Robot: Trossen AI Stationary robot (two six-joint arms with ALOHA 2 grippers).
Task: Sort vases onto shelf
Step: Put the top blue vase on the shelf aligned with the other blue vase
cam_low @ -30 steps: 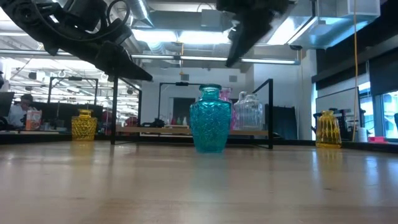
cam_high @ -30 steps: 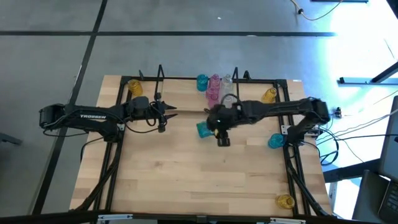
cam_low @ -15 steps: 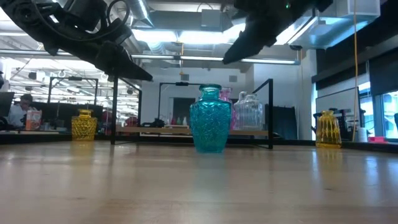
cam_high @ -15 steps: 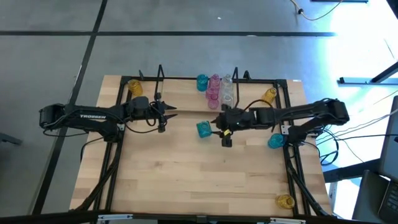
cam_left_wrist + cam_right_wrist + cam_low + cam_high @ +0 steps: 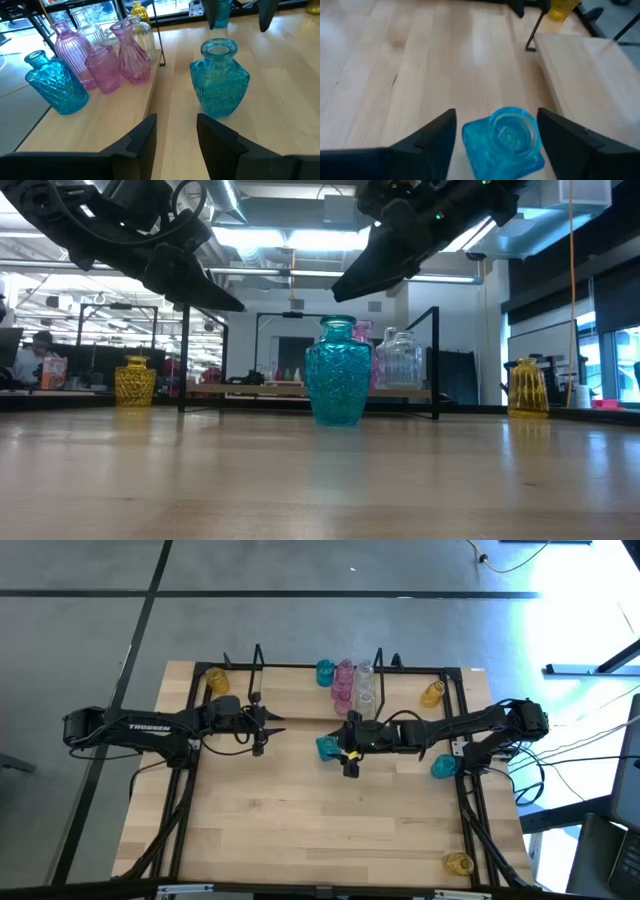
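Table (image 5: 330, 830): light wood planks in a black frame, standing on a grey floor; the low view looks across it into a lit room with ceiling lights and a seated person (image 5: 40, 352) far off. Shelf (image 5: 300, 705): low pale board along the table's far edge, a black wire upright at each short end. On the shelf's right part: one teal vase (image 5: 55, 87), three pink vases (image 5: 102, 67) and clear vases (image 5: 142, 32), close together. Loose teal vase (image 5: 327, 747): squarish body with cut pattern, round open neck, upright on the table just in front of the shelf. Other loose vases: yellow (image 5: 217, 679) at far left, yellow (image 5: 432, 692) at far right, teal (image 5: 443, 767) at the right edge, yellow (image 5: 458, 863) near the front right corner. Right gripper (image 5: 342, 747): fingers spread wide, above and either side of the loose teal vase, not touching. Left gripper (image 5: 272, 721): fingers narrowly apart, empty, over the shelf's left part. Open tabletop: whole front half.
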